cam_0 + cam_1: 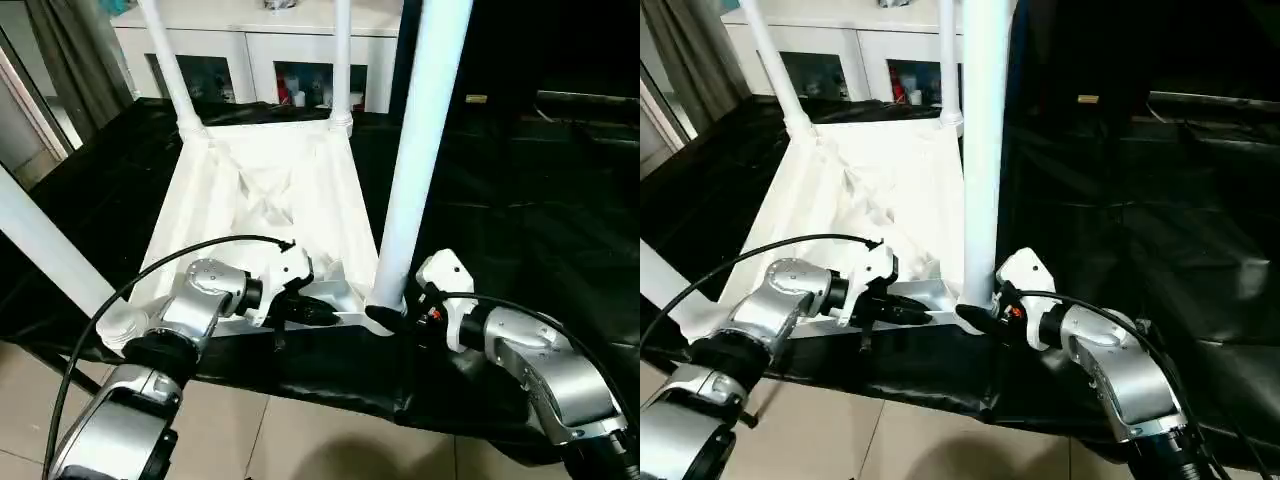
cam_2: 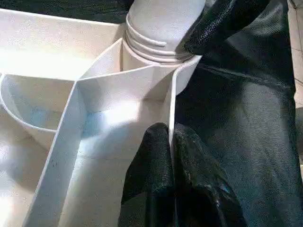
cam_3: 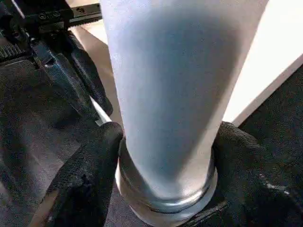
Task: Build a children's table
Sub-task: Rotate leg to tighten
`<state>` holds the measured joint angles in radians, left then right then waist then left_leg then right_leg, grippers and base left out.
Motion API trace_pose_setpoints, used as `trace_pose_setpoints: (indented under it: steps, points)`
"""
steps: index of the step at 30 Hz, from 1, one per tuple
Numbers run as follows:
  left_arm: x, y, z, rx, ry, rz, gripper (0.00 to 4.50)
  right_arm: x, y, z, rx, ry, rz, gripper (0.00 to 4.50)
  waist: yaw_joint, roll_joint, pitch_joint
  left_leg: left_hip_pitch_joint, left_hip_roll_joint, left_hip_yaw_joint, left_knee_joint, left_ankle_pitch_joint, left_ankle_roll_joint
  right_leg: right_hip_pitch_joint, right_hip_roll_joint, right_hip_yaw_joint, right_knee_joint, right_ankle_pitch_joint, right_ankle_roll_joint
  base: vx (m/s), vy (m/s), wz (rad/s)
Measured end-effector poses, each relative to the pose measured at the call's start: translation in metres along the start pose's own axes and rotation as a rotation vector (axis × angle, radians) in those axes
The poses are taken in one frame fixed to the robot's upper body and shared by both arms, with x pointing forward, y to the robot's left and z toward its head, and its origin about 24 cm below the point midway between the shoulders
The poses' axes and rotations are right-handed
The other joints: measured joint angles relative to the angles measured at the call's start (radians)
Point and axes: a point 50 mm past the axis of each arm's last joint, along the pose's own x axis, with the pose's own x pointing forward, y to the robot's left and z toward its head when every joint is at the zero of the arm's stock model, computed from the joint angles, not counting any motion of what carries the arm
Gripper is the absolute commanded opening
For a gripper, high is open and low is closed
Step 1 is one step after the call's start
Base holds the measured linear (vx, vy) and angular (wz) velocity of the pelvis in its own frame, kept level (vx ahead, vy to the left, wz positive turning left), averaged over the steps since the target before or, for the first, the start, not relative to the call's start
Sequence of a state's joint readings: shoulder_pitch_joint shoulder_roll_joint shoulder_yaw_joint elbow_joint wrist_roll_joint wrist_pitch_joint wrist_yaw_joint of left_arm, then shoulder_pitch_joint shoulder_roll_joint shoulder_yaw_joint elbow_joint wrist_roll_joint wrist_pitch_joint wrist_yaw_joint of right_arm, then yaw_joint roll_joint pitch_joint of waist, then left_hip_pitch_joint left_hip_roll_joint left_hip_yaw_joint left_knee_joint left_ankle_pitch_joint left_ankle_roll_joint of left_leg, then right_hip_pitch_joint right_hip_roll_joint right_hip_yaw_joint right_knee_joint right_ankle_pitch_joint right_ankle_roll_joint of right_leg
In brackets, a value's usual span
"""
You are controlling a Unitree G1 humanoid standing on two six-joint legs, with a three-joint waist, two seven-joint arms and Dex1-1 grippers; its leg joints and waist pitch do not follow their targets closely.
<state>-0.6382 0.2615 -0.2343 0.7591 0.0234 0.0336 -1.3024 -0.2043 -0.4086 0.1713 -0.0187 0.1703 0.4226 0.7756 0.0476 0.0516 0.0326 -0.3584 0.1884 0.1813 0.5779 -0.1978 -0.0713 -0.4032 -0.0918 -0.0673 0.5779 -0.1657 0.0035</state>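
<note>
A: While the white table top (image 1: pixel 265 190) is laid upside down on the black sheet (image 1: pixel 520 200), where is the near leg (image 1: pixel 425 130) found?

B: It is stood upright in the corner socket (image 2: pixel 158 52) directly between the right gripper (image 3: pixel 163 156) fingers, which are closed on its base from both sides. One finger (image 3: pixel 87 175) and the other are seen pressed against the leg just above its ribbed collar.

A: And how is the left gripper (image 2: pixel 171 156) set?

B: Its fingers are pressed together on the thin rim wall (image 2: pixel 173 101) of the top, one on each face. The socket is seen just beyond its fingertips, along the same wall.

A: What else is fitted?

B: Two further legs (image 1: pixel 175 65) are stood in the far corners, well ahead of both grippers. A white glass-door cabinet (image 1: pixel 250 60) is seen behind them.
</note>
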Motion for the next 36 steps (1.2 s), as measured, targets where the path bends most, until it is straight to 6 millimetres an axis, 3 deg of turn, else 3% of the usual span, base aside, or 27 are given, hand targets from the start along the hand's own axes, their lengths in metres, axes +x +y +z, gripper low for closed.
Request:
trace_pose_setpoints:
  steps: [6, 11, 16, 24, 28, 35, 36]
  points:
    - [-0.001, 0.0, -0.001, -0.008, 0.004, 0.001, 0.0, 0.001, 0.0, 0.002, 0.012, -0.02, 0.0, 2.46, -0.002, -0.002, 0.001, 0.0, 0.0, 0.0, 0.0, 0.0, 0.0, 0.0, 0.0, 0.0, 0.001, 0.0, 0.0, 0.0, 0.0, 0.0]
    - [0.0, 0.002, -0.001, -0.014, 0.006, 0.052, 0.0, 0.011, 0.001, 0.001, 0.049, -0.062, -0.079, 2.17, -0.013, -0.007, 0.001, 0.0, 0.0, 0.0, 0.0, 0.0, 0.0, 0.002, 0.0, 0.0, 0.001, 0.001, -0.002, 0.0, 0.0, 0.0]
    - [0.031, 0.011, 0.013, -0.008, -0.001, 0.218, 0.0, 0.027, -0.009, 0.001, 0.138, -0.085, -0.379, 2.06, -0.018, -0.011, -0.001, 0.008, -0.001, 0.0, 0.001, 0.0, -0.001, 0.006, 0.0, 0.001, 0.0, 0.001, 0.001, 0.0, 0.0, 0.0]
    - [0.068, 0.015, 0.033, -0.039, -0.003, 0.375, 0.0, 0.041, -0.025, 0.006, 0.259, -0.098, -0.685, 2.02, -0.014, -0.01, -0.002, 0.008, -0.002, 0.0, 0.001, 0.0, -0.001, 0.007, 0.0, 0.001, -0.001, 0.001, 0.001, 0.0, 0.0, 0.0]
    - [0.08, 0.015, 0.041, -0.047, -0.007, 0.412, 0.0, 0.044, -0.031, 0.009, 0.265, -0.099, -0.762, 2.01, -0.013, -0.008, -0.003, 0.006, -0.002, 0.0, 0.0, 0.0, -0.001, 0.007, -0.001, 0.002, -0.001, 0.002, 0.001, 0.0, 0.0, 0.0]
    - [0.078, 0.016, 0.04, -0.046, -0.01, 0.413, 0.0, 0.045, -0.031, 0.008, 0.256, -0.124, -0.75, 2.01, -0.014, -0.007, -0.004, 0.003, -0.002, 0.0, 0.0, 0.0, 0.0, 0.006, -0.001, 0.002, -0.001, 0.001, 0.002, 0.0, 0.0, 0.0]
    - [0.077, 0.016, 0.04, -0.045, -0.01, 0.409, 0.0, 0.045, -0.031, 0.008, 0.253, -0.127, -0.74, 2.56, -0.013, -0.007, -0.004, 0.003, -0.002, 0.0, -0.001, 0.0, -0.001, 0.005, -0.001, 0.001, -0.001, 0.0, 0.004, 0.0, 0.0, 0.0]
